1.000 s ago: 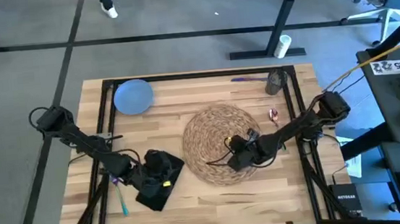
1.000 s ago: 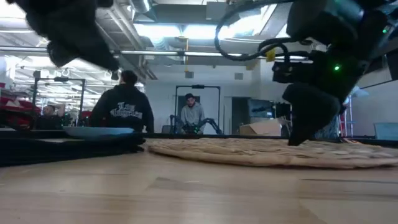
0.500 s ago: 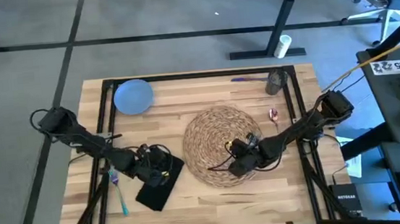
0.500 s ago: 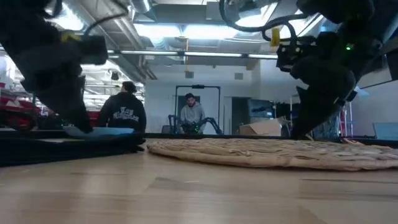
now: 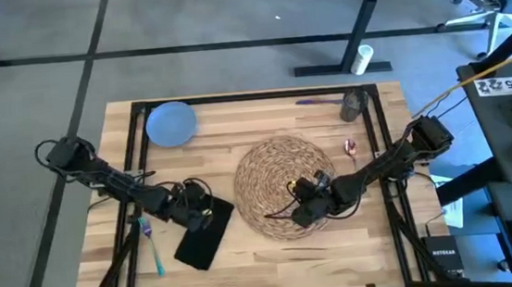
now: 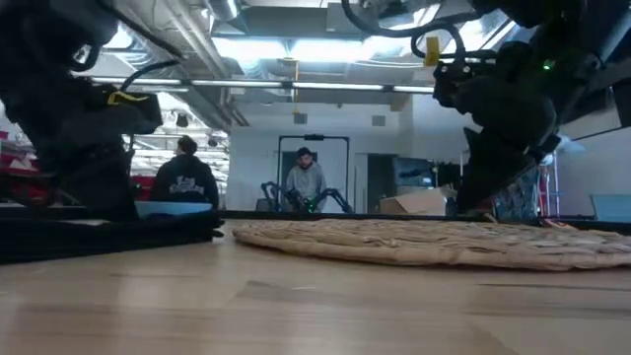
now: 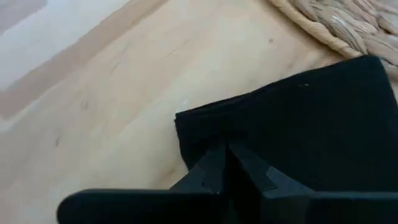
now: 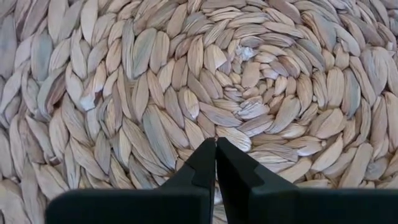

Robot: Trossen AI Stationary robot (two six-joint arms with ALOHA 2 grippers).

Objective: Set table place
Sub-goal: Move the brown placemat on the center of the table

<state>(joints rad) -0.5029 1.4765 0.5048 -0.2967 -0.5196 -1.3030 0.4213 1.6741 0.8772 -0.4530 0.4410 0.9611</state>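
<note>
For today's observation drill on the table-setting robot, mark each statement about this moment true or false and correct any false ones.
1. The blue plate sits on the woven placemat. False: it lies at the table's far left corner, apart from the mat.
2. The right gripper is over the placemat, fingers shut. True.
3. The left gripper is at the black napkin. True.
4. The teal fork lies on the napkin. False: it lies on bare wood beside it.

One placemat (image 5: 283,185) — one plate (image 5: 171,123) — one napkin (image 5: 204,238)
</note>
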